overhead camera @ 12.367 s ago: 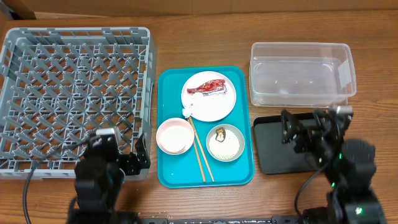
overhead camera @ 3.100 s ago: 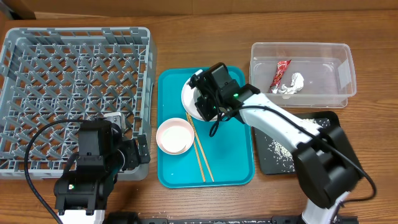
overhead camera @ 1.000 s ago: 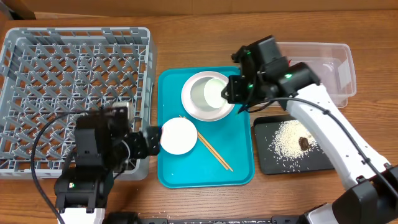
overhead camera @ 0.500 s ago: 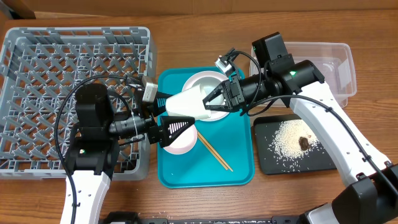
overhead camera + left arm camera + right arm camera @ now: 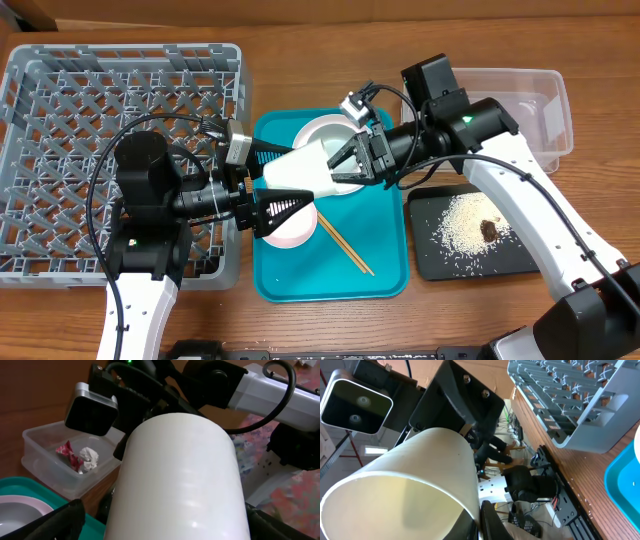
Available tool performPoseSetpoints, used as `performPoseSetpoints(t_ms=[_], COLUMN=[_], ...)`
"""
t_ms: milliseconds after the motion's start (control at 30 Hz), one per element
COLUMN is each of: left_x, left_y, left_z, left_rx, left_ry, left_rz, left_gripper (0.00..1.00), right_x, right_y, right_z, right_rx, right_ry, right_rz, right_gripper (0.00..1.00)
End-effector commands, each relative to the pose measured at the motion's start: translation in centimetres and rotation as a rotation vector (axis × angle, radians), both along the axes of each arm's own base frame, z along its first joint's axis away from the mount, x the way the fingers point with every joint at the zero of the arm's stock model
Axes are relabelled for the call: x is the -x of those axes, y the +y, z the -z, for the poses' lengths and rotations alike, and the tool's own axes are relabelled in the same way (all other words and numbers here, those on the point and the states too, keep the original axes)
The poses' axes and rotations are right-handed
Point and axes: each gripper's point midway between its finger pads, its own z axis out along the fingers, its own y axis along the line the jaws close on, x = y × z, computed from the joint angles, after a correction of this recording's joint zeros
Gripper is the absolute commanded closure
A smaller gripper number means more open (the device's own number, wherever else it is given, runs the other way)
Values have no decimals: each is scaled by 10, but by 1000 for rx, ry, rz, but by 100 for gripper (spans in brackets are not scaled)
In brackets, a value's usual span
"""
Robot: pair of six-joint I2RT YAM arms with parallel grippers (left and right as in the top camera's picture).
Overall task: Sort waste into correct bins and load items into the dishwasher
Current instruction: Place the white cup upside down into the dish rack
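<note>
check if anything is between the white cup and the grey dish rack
The left gripper is. The small white cup hangs over the teal plastic tray, and the large grey plastic lattice dish rack lies just left with bare cells; only the left arm overlaps its right edge.

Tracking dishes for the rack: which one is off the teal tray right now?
The small white cup, held on its side in mid-air by the right end effector. The pink bowl and white plate sit on the teal tray.

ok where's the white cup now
Overhead view, centre: the white cup hangs sideways between the left gripper and right gripper, above the pink bowl on the teal tray.
</note>
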Motion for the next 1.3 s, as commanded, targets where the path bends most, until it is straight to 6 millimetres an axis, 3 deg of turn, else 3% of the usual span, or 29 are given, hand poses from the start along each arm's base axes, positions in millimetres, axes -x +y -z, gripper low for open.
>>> performPoseSetpoints(t_ms=[0, 67, 133, 267, 300, 367, 433, 467, 533, 567, 600, 667, 767, 833, 867, 1000, 1100, 1267], left_x=[-2, -2, -2, -3, -3, -5, -10, -15, -29, -36, -42, -52, -53, -45, -33, -5, 5, 6], left_y=[0, 0, 0, 0, 0, 0, 3, 5, 14, 21, 30, 56, 120, 158, 190, 248, 274, 313], left_z=[-3, -3, -3, -3, -3, -2, 2, 7, 25, 35, 46, 68, 90, 91, 90, 91, 98, 129], left_rx=[5, 5, 4, 3, 3, -2, -14, -28, -86, -115, -152, -251, -417, -501, -572, -659, -671, -801], left_ry=[6, 6, 6, 6, 6, 8, 27, 48, 103, 141, 166, 214, 360, 443, 511, 632, 707, 833], left_rz=[1, 1, 1, -3, -4, -17, -54, -92, -207, -268, -328, -475, -770, -924, -1053, -1280, -1389, -1487], left_gripper=[11, 15, 29, 38, 42, 53, 59, 64, 87, 91, 96, 96, 96, 96, 96, 96, 96, 96], right_x=[8, 8, 8, 8, 8, 6, 1, -3, -28, -37, -55, -72, -77, -77, -75, -67, -61, -59], right_y=[3, 3, 3, 3, 3, 3, 3, 2, -16, -29, -64, -120, -194, -221, -241, -268, -279, -280], right_z=[-11, -11, -11, -11, -11, -8, 1, 9, 55, 71, 101, 124, 120, 109, 99, 83, 82, 83], right_rx=[-41, -41, -41, -41, -41, -24, 23, 72, 345, 453, 682, 941, 1166, 1219, 1240, 1236, 1246, 1245], right_ry=[-18, -18, -18, -18, -19, -26, -39, -51, -94, -103, -106, -115, -125, -138, -146, -153, -121, -108], right_rz=[-34, -34, -34, -34, -33, -23, 4, 32, 181, 240, 366, 512, 666, 738, 794, 858, 880, 876], right_gripper=[96, 96, 96, 96, 93, 76, 72, 67, 59, 58, 57, 57, 56, 52, 47, 40, 39, 39])
